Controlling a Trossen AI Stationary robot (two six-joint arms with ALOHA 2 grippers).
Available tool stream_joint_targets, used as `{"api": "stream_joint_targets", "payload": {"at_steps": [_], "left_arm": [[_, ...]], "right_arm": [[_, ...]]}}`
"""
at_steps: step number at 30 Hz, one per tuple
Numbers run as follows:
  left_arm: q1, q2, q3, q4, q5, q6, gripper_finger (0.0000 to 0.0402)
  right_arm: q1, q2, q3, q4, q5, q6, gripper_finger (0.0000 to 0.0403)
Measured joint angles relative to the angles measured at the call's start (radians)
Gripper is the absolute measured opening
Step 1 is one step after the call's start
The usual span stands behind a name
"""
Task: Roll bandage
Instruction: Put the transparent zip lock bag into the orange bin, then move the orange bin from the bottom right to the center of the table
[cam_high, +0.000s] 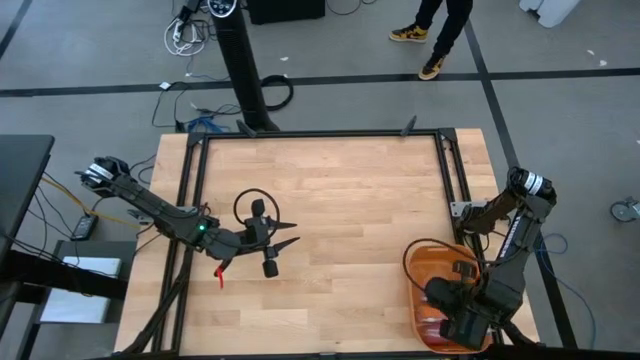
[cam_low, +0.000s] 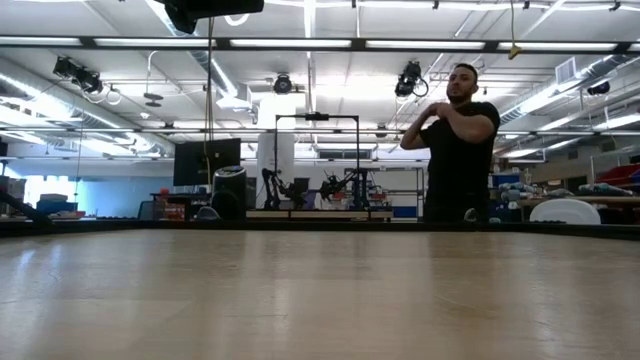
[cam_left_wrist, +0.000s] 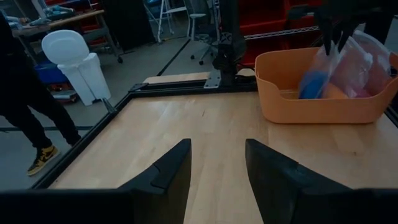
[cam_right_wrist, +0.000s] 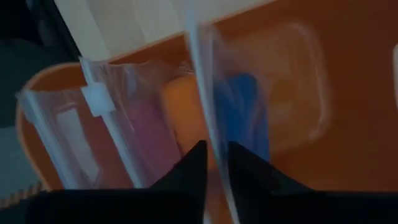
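Note:
An orange tray (cam_high: 415, 265) sits at the table's near right corner. Above it my right gripper (cam_right_wrist: 216, 163) points down, slightly open around the edge of a clear plastic bag (cam_right_wrist: 143, 118). The blue bandage (cam_right_wrist: 245, 118) lies inside that bag, and shows as a blue patch (cam_left_wrist: 311, 84) in the left wrist view. My left gripper (cam_high: 292, 234) hovers open over the table's left half, pointing toward the tray, with nothing between its fingers (cam_left_wrist: 168, 174). My right gripper has a thin upper edge of the clear bag (cam_right_wrist: 208, 134) between its two fingers, coming from above and pointing down. The bag is below the fingers (cam_left_wrist: 336, 28), and its lower part with the bandage sits inside the tray (cam_left_wrist: 323, 102).
Black frame rails (cam_high: 320, 135) run along the table's far and side edges. A person (cam_high: 440, 35) stands on the floor beyond the far edge. Bare wood (cam_high: 350, 200) lies between the two arms.

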Motion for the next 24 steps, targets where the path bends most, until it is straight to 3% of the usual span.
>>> {"api": "stream_joint_targets", "payload": {"at_steps": [8, 12, 18, 24], "left_arm": [[0.000, 0.000, 0.000, 0.000, -0.003, 0.000, 0.0158], [0.000, 0.000, 0.000, 0.000, -0.005, 0.000, 0.0158], [0.001, 0.000, 0.000, -0.021, -0.017, 0.000, 0.0158], [0.003, 0.000, 0.000, -0.123, -0.020, -0.029, 0.0158]], "right_arm": [[-0.051, -0.012, 0.001, 0.053, -0.112, 0.005, 0.0181], [-0.084, -0.031, 0.060, 0.043, -0.072, -0.003, 0.0213], [-0.152, -0.041, 0.153, -0.156, 0.140, -0.070, 0.0217], [-0.313, -0.037, 0.080, -0.237, 0.158, -0.265, 0.0165]]}}
